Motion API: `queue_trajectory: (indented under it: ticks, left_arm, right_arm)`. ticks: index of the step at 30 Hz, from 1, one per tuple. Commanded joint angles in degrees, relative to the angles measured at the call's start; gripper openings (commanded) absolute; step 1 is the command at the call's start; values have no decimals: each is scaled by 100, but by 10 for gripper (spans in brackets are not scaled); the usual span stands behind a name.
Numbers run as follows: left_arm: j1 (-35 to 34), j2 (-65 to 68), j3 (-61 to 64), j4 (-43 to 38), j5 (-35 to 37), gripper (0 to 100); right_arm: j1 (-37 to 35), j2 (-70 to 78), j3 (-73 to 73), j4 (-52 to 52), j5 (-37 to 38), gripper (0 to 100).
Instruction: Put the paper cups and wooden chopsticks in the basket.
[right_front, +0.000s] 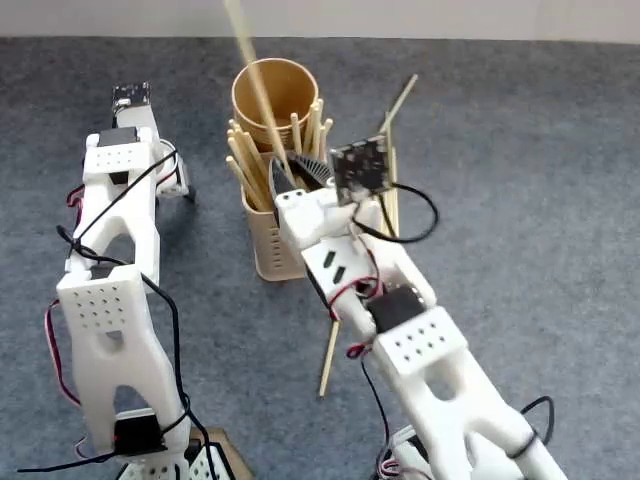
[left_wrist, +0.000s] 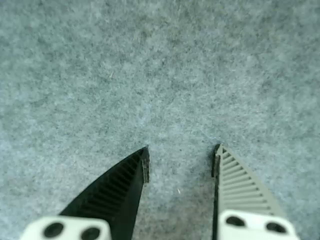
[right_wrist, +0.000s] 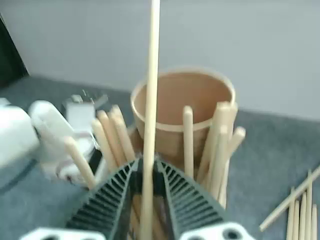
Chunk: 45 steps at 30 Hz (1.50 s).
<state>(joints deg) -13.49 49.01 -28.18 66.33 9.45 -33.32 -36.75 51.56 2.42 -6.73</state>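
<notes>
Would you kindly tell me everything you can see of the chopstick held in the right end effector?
The chopstick is a long, thin, straight, pale stick that looks like plain wood. It stands nearly upright, pinched low down between the dark ribbed fingers of the right end effector. It rises over the basket, beside the paper cup and the other chopsticks standing there. Its lower end is hidden, so whether it touches the basket cannot be told.

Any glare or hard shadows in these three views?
High view: even light, no glare, only soft shadows on the carpet around the basket. Left wrist view: carpet under the open left tool evenly lit. Right wrist view: no glare on the paper cup or the chopstick in the right tool.
</notes>
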Motion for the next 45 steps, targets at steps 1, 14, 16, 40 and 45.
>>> queue_trajectory:
  ticks: [1, 14, 16, 40, 45]
  left_arm:
    - [171, 13, -92, -132, -53, 217]
    - [189, 13, -92, -132, -53, 217]
    - [189, 13, -92, -132, -53, 217]
    - [233, -13, -2466, 985, -9, 220]
    - [145, 22, -3398, 1723, -9, 220]
  right_arm:
    - [-13, 365, -40, -92, 35, 5]
    - [127, 338, -611, -215, 422, 5]
    - [242, 576, -760, -215, 422, 5]
    - [470, -2141, -1807, 3662, 1081, 7]
    - [479, -2097, -1270, 2360, 993, 5]
